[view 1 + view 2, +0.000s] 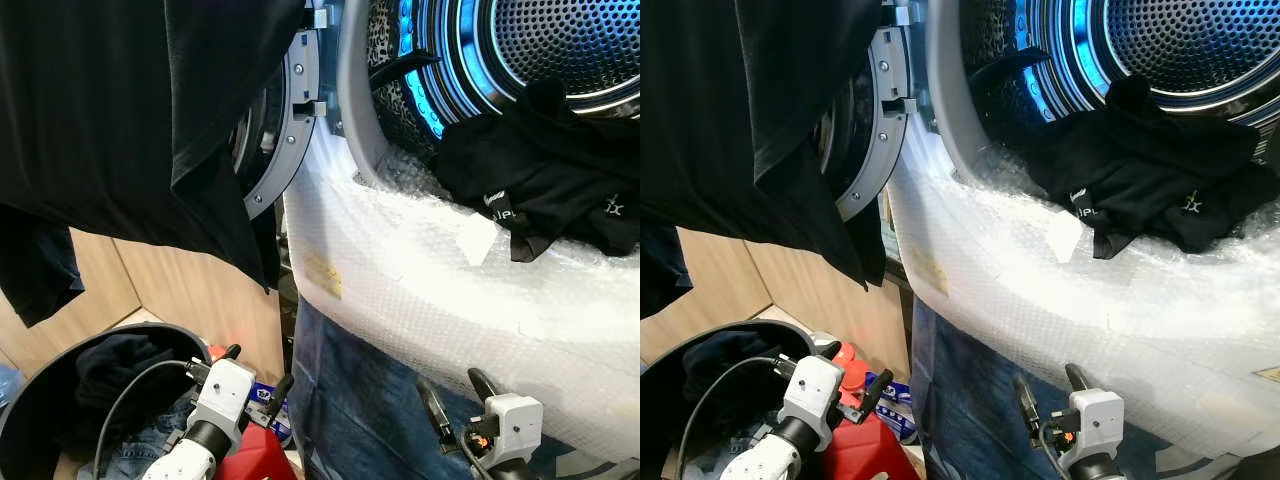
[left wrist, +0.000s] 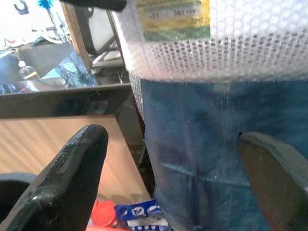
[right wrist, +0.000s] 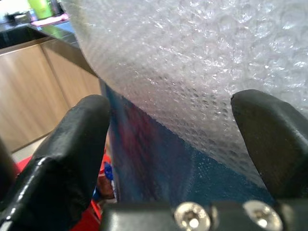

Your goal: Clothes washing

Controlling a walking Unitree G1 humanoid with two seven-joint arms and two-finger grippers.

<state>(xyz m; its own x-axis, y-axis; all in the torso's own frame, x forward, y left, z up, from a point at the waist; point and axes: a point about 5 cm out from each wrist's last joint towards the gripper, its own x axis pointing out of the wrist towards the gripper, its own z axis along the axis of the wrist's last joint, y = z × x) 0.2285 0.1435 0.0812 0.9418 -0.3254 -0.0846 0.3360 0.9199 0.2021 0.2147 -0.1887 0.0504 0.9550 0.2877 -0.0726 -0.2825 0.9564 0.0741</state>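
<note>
Clearly the black garment is soft and light; it lies over the lower rim of the washing machine drum, half inside, and I judge a bunched fold near its hanging edge the best place to pinch. Both the left gripper and right gripper hang low with fingers spread, holding nothing. Bubble wrap covers the machine front, a dark shirt hangs before the door, and the laundry basket stands below.

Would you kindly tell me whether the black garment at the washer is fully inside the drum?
Partly out. The black garment is draped over the drum's lip, its lower edge hanging onto the bubble wrap.
</note>
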